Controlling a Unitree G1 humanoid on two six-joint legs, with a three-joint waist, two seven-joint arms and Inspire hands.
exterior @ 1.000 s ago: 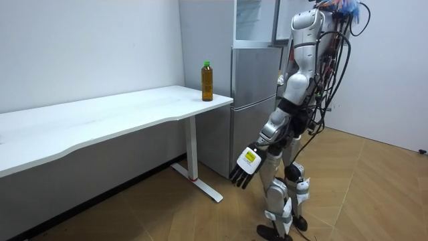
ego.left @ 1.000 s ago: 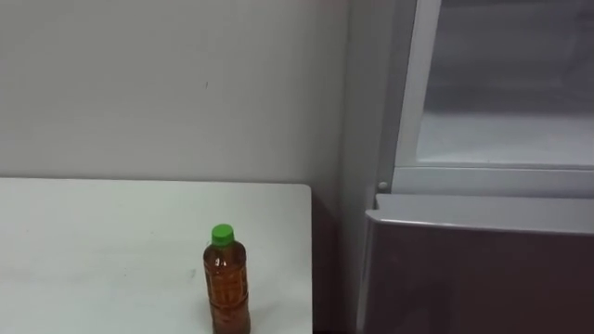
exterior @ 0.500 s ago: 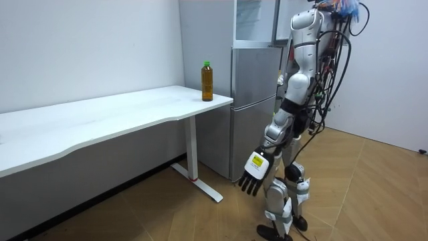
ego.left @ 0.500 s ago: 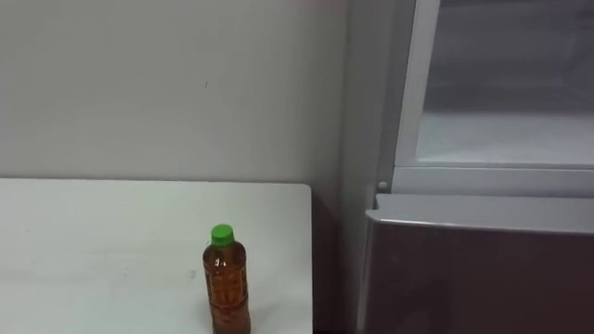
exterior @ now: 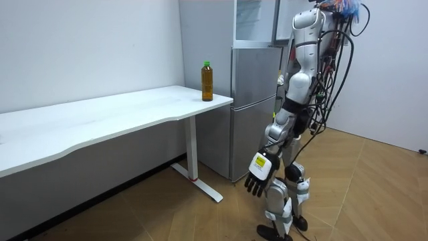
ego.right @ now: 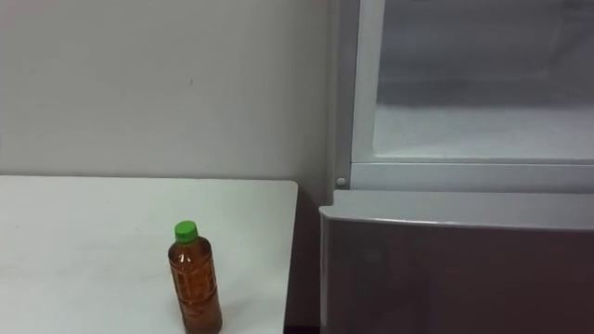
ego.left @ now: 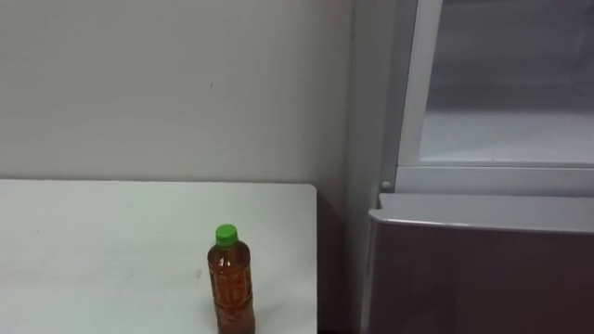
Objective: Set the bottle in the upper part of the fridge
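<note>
Left hand (exterior: pixel 259 175) hangs low beside the robot's thigh in the room view. Its fingers are loose and point down, it holds nothing, and its back faces the camera. The robot stands upright on the wood floor (exterior: pixel 374 194) just in front of the fridge, facing it and the table end.

Fridge (exterior: pixel 254 100): tall and grey, against the wall, just beside the table's end at the room view's right. The upper compartment (ego.left: pixel 506 102) looks open. A pale frame surrounds a pale, hazy interior, and I cannot tell what sits inside. The lower door (ego.left: pixel 483 278) is shut, with a flat grey front.

Table (exterior: pixel 100 120): long, with a white top and white legs, running along the wall (ego.left: pixel 167 83). A narrow dark gap separates its edge from the fridge side in the eye views.

Bottle (ego.left: pixel 232 295): upright on the table top, near the corner closest to the fridge, touching nothing but the table. It is well apart from the hand, which is much lower and off toward the room view's right. It is a clear plastic body full of amber-brown liquid, with a wrap label of about the same brown around the middle and the neck narrowing at the top.

Cap (ego.left: pixel 225 235): bright green, screwed on.
</note>
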